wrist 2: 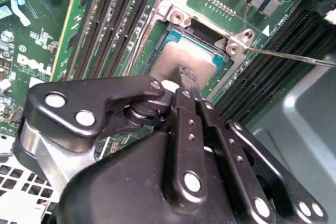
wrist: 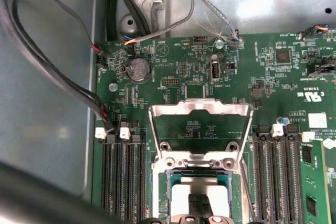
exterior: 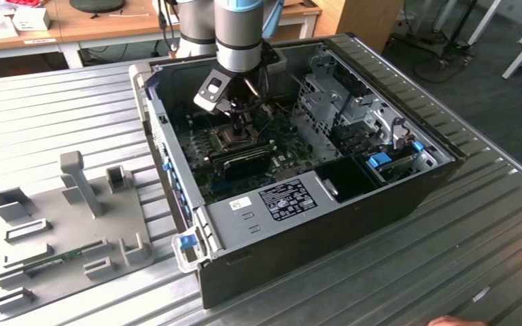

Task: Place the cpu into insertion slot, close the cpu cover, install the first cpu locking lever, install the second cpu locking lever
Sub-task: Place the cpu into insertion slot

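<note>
In the exterior view my gripper (exterior: 236, 130) reaches down into the open computer case (exterior: 424, 183), over the insertion slot (exterior: 234, 142). The cpu (wrist 2: 197, 55), a flat silvery square, lies in the silver-rimmed insertion slot (wrist 2: 176, 13). My gripper (wrist 2: 187, 74) is shut, its tips resting on the cpu's face with nothing visible between them. In the first wrist view the cpu (wrist: 199, 187) shows bright under the gripper (wrist: 199, 206). The cpu cover (wrist: 199, 107) stands swung up and open behind the insertion slot (wrist: 199, 163). A thin wire lever (wrist 2: 294, 57) sticks out beside the slot.
Black memory strips (wrist: 123, 177) flank the slot on both sides. Loose cables (wrist: 58, 72) curl beside the board. A grey drive cage (exterior: 352, 102) fills the exterior view's right side of the case. A grey parts fixture (exterior: 71, 217) lies on the table. A hand (exterior: 451, 320) shows at the lower edge.
</note>
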Available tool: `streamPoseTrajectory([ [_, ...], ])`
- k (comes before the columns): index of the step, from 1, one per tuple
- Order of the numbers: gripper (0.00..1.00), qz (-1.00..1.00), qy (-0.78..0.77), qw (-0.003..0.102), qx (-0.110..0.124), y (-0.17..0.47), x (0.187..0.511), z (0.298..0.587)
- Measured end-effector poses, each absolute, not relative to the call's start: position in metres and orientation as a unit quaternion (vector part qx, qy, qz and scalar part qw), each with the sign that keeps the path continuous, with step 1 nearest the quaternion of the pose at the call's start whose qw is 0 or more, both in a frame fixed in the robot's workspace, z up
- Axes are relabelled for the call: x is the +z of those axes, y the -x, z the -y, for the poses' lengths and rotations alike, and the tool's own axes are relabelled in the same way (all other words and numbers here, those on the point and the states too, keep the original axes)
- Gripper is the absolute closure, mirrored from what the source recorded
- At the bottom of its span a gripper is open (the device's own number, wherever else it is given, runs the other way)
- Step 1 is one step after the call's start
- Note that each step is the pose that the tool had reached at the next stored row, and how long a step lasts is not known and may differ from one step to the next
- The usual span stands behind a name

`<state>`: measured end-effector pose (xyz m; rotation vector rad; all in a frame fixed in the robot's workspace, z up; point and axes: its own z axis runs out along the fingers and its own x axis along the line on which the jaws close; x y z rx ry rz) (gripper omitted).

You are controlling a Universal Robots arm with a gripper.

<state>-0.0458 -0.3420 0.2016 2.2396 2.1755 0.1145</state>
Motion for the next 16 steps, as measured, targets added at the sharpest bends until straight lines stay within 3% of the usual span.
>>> streamPoseTrajectory([
  [16,0.89,-0.696,-0.717,0.009,0.037,0.0457,0.1981,0.3420],
])
